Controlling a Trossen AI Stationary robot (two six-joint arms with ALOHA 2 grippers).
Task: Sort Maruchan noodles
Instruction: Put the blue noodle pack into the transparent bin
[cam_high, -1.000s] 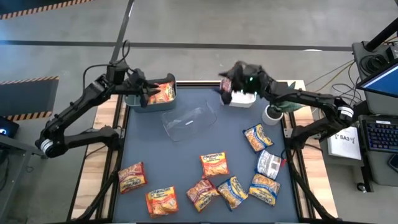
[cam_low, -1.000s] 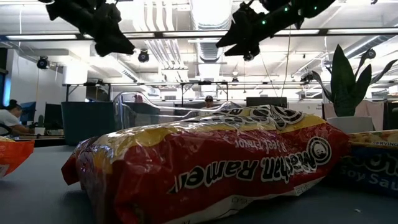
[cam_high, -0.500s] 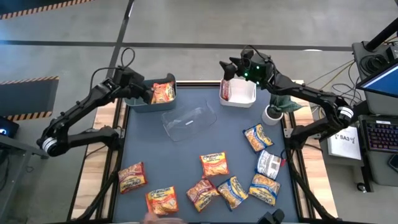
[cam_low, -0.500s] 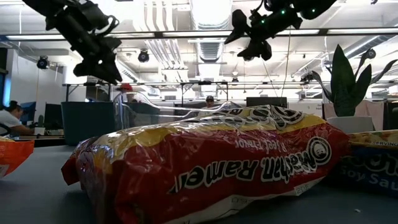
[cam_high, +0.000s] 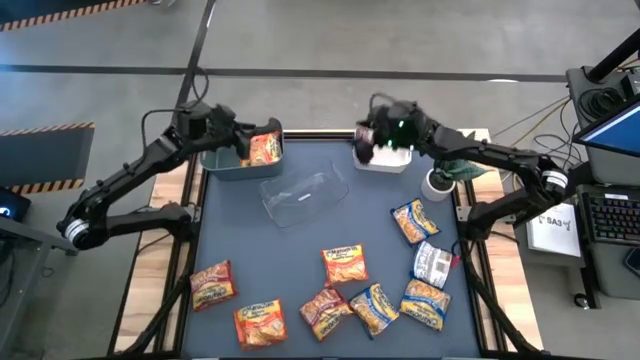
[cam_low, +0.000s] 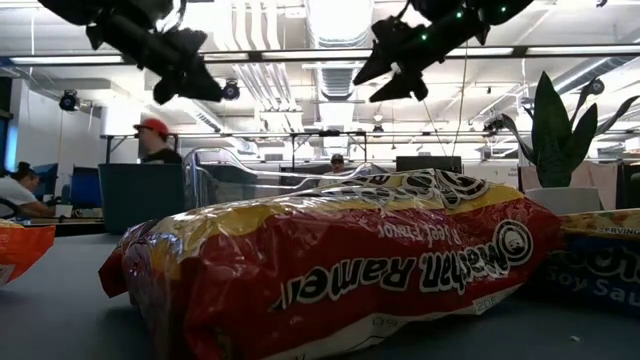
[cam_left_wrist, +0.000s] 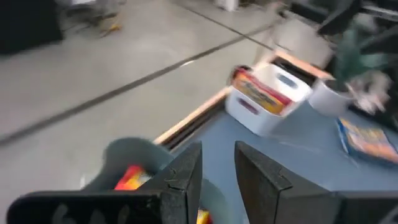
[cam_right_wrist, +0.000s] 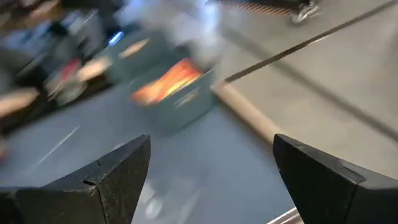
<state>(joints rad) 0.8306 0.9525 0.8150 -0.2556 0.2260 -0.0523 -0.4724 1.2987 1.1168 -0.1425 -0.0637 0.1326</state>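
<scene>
Several Maruchan packets lie flat on the near half of the dark mat, among them an orange one (cam_high: 344, 264), a dark red one (cam_high: 323, 310) (cam_low: 340, 270) and a blue-yellow one (cam_high: 425, 303). One orange packet (cam_high: 263, 148) lies in the teal bin (cam_high: 225, 165). A red packet (cam_left_wrist: 261, 93) stands on edge in the white bin (cam_high: 392, 158). My left gripper (cam_high: 240, 148) (cam_left_wrist: 217, 180) hovers over the teal bin, slightly open and empty. My right gripper (cam_high: 368, 140) (cam_right_wrist: 211, 180) hangs wide open above the white bin's left end, holding nothing.
A clear bin (cam_high: 303, 195) sits tilted in the middle of the mat between the two far bins. A white pot with a plant (cam_high: 437, 183) stands at the right edge. A person walks in the room behind the table (cam_low: 155, 140).
My left gripper stayed over the teal bin, shifting a little sideways. My right gripper swung toward the far edge and returned above the white bin. The packets on the mat stayed put.
</scene>
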